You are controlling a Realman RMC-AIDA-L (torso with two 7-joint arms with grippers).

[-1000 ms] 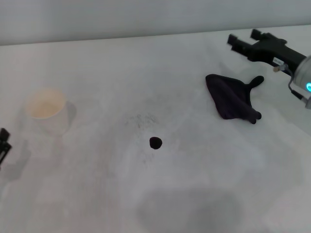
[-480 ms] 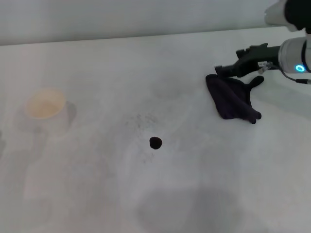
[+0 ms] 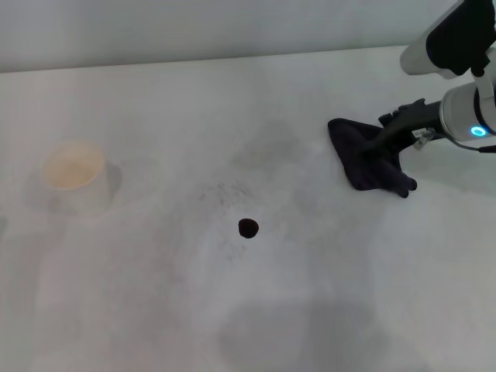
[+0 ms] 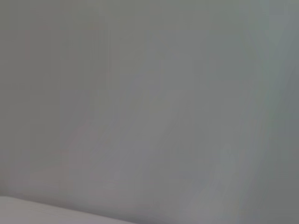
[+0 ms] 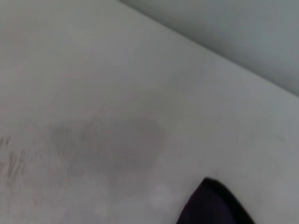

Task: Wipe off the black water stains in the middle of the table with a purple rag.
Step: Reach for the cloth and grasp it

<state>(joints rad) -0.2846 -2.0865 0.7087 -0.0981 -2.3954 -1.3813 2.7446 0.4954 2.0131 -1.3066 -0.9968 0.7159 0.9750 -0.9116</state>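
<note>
The purple rag (image 3: 363, 161) lies crumpled on the white table (image 3: 155, 310) at the right. One edge of the rag shows in the right wrist view (image 5: 209, 205). My right gripper (image 3: 381, 141) is tilted down onto the rag's upper right part, black against the dark cloth. The black water stain (image 3: 247, 228) is a small round blot in the middle of the table, well to the left of the rag and nearer me. My left gripper is out of view; its wrist view shows a grey wall and a strip of the table.
A pale paper cup (image 3: 74, 177) stands on the table at the left. Faint grey speckles (image 3: 225, 192) lie just beyond the stain. The table's far edge meets a grey wall (image 3: 232, 31).
My right gripper has swung from beyond the rag down and toward me onto the rag. My left gripper, at the left edge a second ago, has left the view. Rag and stain are unmoved.
</note>
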